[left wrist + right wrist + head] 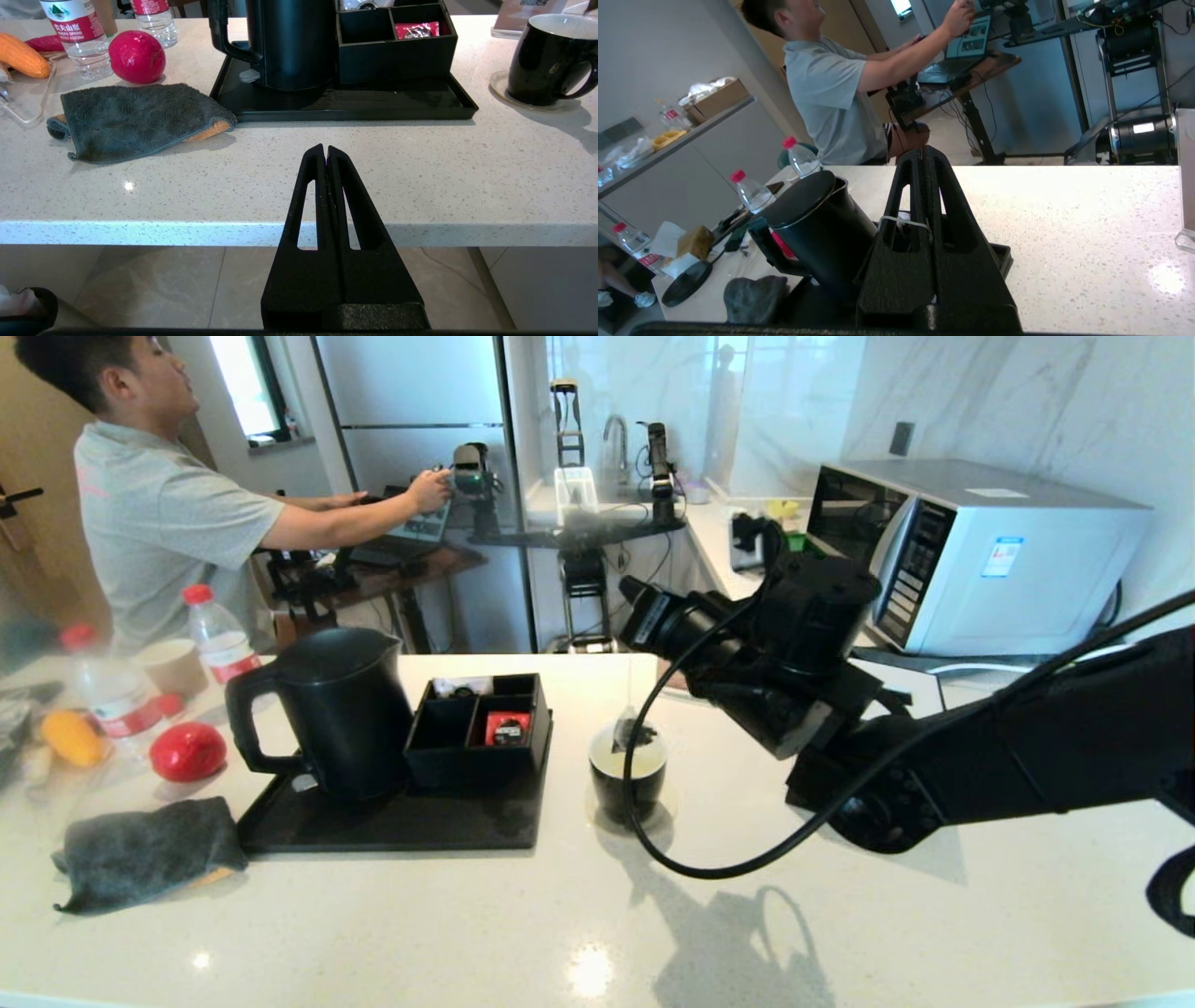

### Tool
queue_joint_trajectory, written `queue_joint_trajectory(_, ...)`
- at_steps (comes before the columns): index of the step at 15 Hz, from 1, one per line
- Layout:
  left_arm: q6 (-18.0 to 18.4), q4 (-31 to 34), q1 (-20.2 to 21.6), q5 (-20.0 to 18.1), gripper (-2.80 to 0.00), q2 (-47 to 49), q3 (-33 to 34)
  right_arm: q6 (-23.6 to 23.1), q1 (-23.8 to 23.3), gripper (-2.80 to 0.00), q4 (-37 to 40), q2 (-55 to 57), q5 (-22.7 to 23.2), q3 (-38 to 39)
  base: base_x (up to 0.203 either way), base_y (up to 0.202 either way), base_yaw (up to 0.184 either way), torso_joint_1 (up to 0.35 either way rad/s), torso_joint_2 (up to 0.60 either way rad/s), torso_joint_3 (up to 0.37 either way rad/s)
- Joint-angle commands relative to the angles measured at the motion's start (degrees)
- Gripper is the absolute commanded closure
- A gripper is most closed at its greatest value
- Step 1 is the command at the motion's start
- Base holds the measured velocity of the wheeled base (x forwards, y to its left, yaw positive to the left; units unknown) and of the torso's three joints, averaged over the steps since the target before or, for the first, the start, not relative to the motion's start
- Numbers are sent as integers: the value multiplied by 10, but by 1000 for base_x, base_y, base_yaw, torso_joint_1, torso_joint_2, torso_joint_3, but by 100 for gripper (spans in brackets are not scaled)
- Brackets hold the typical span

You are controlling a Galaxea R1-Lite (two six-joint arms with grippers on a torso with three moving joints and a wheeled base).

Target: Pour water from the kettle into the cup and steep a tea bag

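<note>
The matte black kettle (322,709) stands upright on a black tray (392,826), its lid shut. To its right sits the black cup (627,775), holding pale liquid (646,763). The greyish tea bag (623,733) hangs at the cup's mouth on a thin string (629,686). That string runs straight up to my right gripper (627,588), which is shut on its top end above the cup. In the right wrist view the shut gripper (923,150) hides the cup, with the kettle (822,228) beside it. My left gripper (326,151) is shut on nothing, low before the counter's front edge.
A black divided box (481,728) on the tray holds a red packet (507,728). A grey cloth (149,849), a red fruit (188,751), bottles (219,635) and a paper cup (173,665) lie to the left. A microwave (971,551) stands back right. My right arm's cable (709,868) loops before the cup.
</note>
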Motion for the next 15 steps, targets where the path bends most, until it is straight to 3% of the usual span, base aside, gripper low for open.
queue_joint_trajectory(1,0,0,0,0,0,0,0,1,0,0,-7,-14,-1,25,0,0,0,0,0,0)
queue_joint_trajectory(6,0,0,0,0,0,0,0,0,-1,0,-32,-16,-2,86,0,0,0,0,0,0)
queue_joint_trajectory(11,0,0,0,0,0,0,0,1,-11,0,-31,-14,0,81,0,0,0,0,0,0)
queue_joint_trajectory(15,0,0,0,0,0,0,0,1,-48,0,-16,-32,2,64,0,0,0,0,0,0)
